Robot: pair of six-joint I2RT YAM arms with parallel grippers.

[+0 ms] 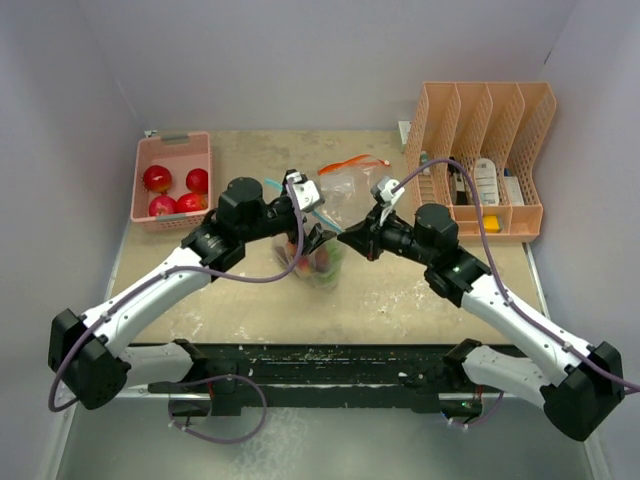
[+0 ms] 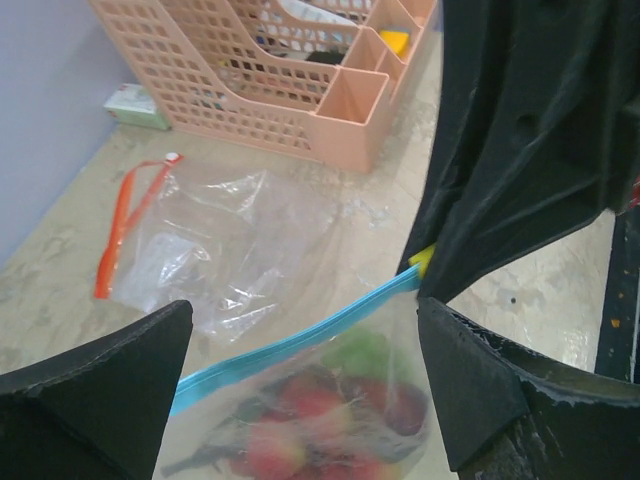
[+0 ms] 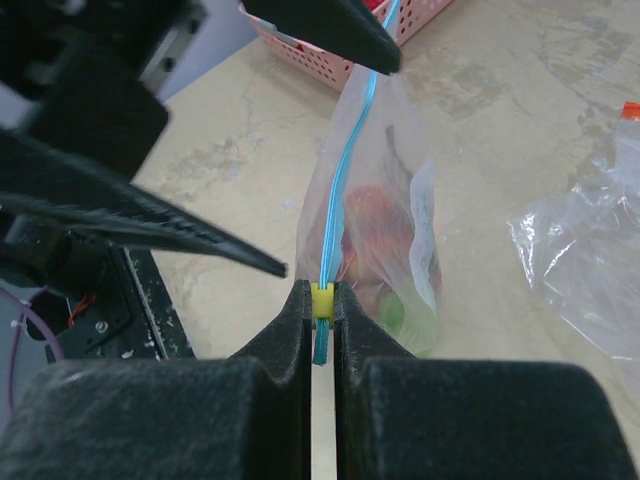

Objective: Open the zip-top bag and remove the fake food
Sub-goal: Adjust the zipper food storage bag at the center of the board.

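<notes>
Black base rail (image 1: 330, 362), mottled beige tabletop (image 1: 400, 300), pale lilac walls (image 1: 300, 60).

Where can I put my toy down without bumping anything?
Free: the bare tabletop between the zip-top bag and the near edge; also the strip between the pink basket and the empty bag at the back. Crowded: the middle, where the left tool and right tool meet at the zip-top bag.

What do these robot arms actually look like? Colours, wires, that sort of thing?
The left arm and right arm have white segments joined by chunky black joints. A thin purple cable loops along each. The left claw and right claw each have two black, wedge-shaped fingers.
</notes>
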